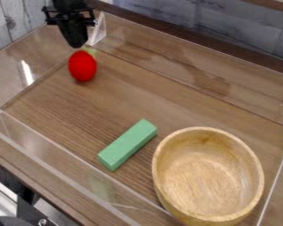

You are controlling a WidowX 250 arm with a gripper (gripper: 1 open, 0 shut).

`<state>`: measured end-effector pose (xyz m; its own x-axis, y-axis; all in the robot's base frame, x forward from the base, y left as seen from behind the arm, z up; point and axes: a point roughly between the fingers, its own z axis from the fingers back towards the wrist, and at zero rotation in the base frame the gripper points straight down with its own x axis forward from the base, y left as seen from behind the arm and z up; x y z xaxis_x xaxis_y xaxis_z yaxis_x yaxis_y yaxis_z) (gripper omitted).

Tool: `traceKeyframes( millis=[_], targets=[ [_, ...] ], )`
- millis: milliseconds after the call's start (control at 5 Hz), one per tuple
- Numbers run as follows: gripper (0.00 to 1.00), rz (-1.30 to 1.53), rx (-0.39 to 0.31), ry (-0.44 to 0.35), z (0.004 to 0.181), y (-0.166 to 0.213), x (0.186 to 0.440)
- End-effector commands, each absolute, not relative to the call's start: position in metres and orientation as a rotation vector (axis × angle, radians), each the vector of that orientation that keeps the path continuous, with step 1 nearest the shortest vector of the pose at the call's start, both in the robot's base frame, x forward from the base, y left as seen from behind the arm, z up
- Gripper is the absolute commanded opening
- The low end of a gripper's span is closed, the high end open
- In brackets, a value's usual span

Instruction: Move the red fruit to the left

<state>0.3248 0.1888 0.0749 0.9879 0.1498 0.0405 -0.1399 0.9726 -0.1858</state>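
Note:
The red fruit (82,65), small and round, lies on the wooden table at the far left. My black gripper (74,41) points down just above and slightly behind it. Its fingertips end right at the fruit's top, and I cannot tell whether they still touch it. The fingers merge into one dark shape, so the width of the gap between them does not show.
A flat green rectangular block (127,144) lies near the middle front. A large wooden bowl (168,181) stands at the front right. Clear plastic walls (26,78) ring the table, one close to the fruit's left. A plank wall runs behind.

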Motion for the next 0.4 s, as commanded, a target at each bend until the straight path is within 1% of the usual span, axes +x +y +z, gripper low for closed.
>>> traceKeyframes(
  millis=[0,200],
  targets=[
    [1.00,0.164,-0.156,-0.082,0.0836,0.1909,0.3258],
    [1.00,0.142,-0.154,-0.073,0.0826,0.1851,0.3284]
  ],
)
